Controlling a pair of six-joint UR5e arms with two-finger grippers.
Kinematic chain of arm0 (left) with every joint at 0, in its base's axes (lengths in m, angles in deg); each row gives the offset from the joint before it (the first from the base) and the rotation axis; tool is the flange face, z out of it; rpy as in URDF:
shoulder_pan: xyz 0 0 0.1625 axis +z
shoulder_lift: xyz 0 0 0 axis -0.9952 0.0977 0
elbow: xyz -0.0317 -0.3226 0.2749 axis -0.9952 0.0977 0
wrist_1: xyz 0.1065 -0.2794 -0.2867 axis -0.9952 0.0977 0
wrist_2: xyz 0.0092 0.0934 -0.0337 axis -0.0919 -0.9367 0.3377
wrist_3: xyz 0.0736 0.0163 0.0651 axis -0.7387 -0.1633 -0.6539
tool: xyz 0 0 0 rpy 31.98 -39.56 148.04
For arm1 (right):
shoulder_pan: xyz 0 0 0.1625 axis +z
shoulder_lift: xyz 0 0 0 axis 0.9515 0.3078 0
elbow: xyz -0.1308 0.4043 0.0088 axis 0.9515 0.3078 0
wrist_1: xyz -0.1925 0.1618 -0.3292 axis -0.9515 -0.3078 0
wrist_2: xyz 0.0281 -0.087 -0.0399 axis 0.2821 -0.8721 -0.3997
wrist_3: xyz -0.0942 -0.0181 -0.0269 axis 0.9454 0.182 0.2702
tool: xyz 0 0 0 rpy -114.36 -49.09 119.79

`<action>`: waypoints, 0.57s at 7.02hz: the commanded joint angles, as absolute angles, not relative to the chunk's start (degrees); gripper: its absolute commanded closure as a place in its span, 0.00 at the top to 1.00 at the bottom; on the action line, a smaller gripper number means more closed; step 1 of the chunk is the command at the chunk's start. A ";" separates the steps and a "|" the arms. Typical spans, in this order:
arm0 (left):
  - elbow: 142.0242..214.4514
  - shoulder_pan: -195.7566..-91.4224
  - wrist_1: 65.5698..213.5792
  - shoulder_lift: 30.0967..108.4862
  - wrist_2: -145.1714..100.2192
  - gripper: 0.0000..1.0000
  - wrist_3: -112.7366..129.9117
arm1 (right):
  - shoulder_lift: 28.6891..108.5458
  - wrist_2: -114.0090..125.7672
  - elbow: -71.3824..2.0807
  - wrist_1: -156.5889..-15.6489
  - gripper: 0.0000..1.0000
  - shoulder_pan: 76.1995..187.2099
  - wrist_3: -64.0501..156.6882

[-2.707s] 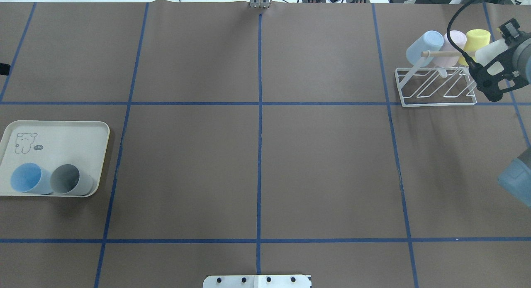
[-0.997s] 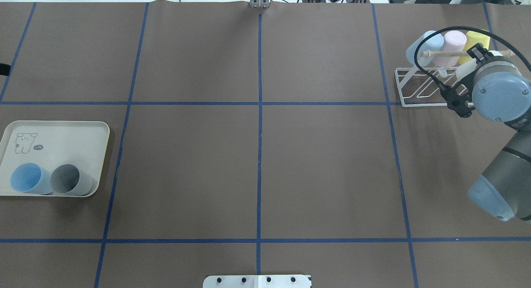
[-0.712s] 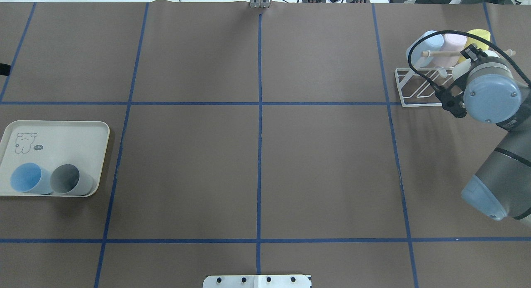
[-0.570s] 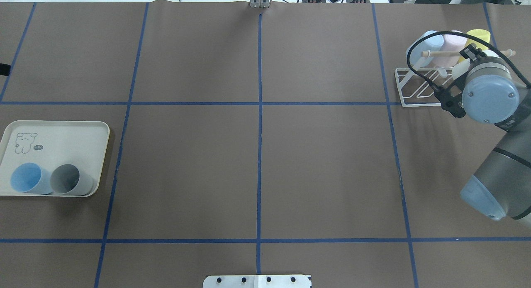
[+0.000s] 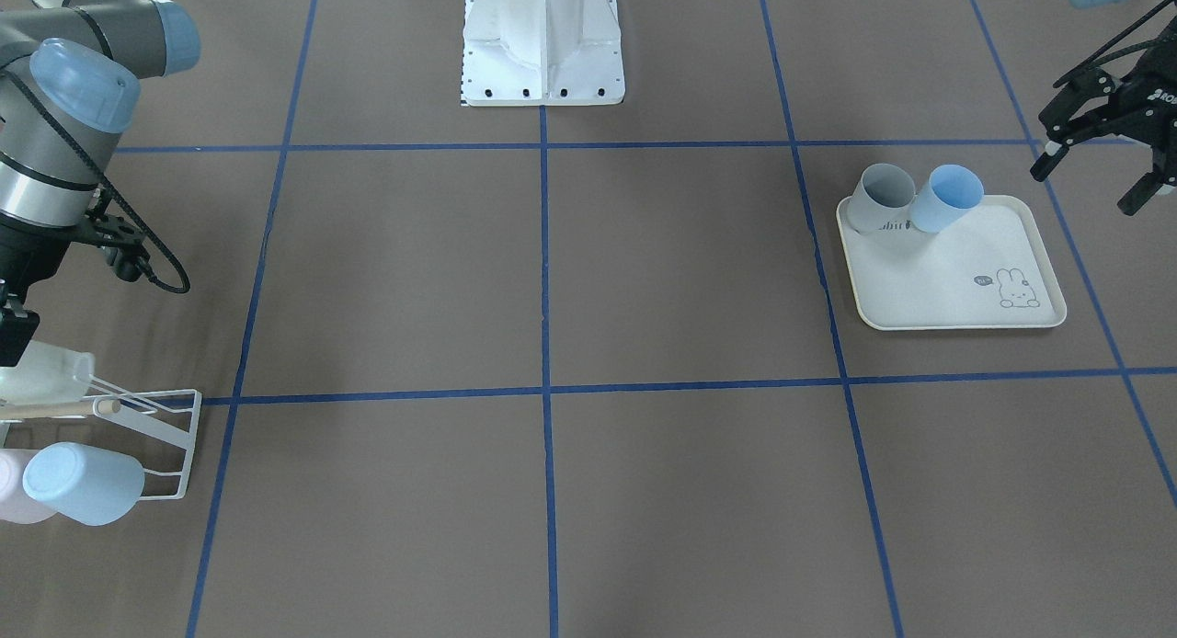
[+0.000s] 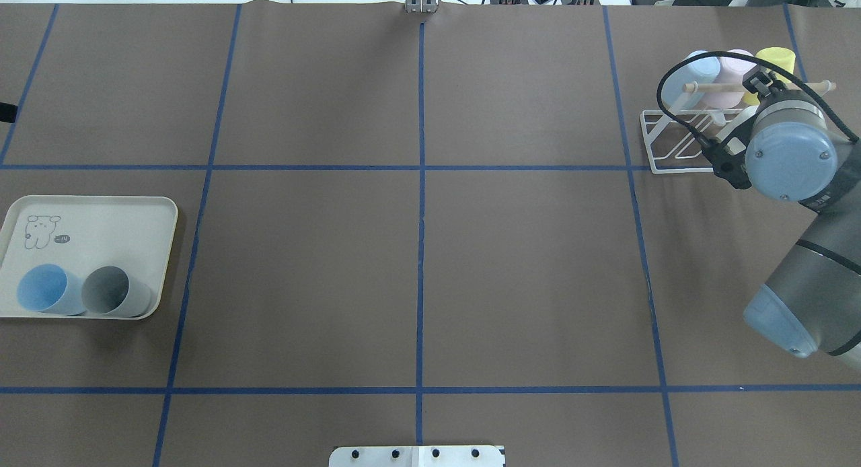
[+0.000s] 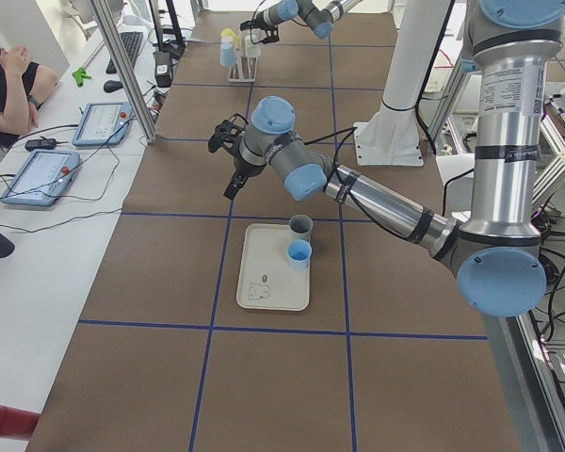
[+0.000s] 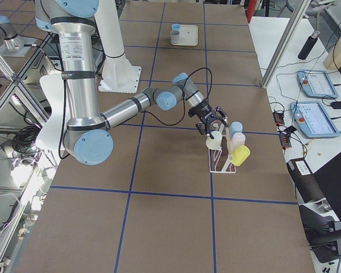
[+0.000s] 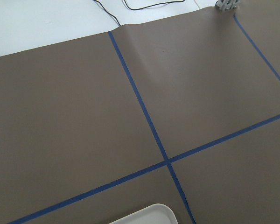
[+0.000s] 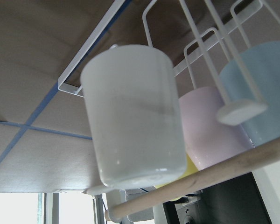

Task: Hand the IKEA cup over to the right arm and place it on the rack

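Smooth white cup (image 10: 133,116) by the wire rack (image 6: 662,144) and its wooden rod (image 10: 214,177), beside pink cup (image 10: 210,130), blue cup (image 10: 275,70). Grip of right hand (image 8: 211,126) unclear; left hand (image 5: 1082,193) spread.

1. The overhead camera looks forward and down from behind the robot; the rack (image 6: 678,142) sits far right.
2. The front-facing camera looks back steeply, with the rack at lower left; both share the whole table (image 5: 662,491).
3. The left-end camera sees the rack far off, the right-end camera at mid-distance.
4. The right wrist camera hugs the rack's wires; the left sees only a tray (image 9: 147,213) corner.
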State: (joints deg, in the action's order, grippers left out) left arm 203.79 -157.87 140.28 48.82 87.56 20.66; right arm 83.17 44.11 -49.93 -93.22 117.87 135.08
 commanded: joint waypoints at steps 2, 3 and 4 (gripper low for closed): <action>203.72 -157.87 140.28 48.82 87.48 1.00 20.66 | 79.77 44.55 -55.70 -93.39 0.98 117.95 134.72; 203.64 -157.87 140.28 48.82 87.48 1.00 20.66 | 79.06 46.38 -59.57 -93.48 0.98 118.04 133.67; 203.72 -157.87 140.28 48.82 87.48 1.00 21.01 | 78.62 50.67 -62.30 -93.48 0.98 118.04 125.48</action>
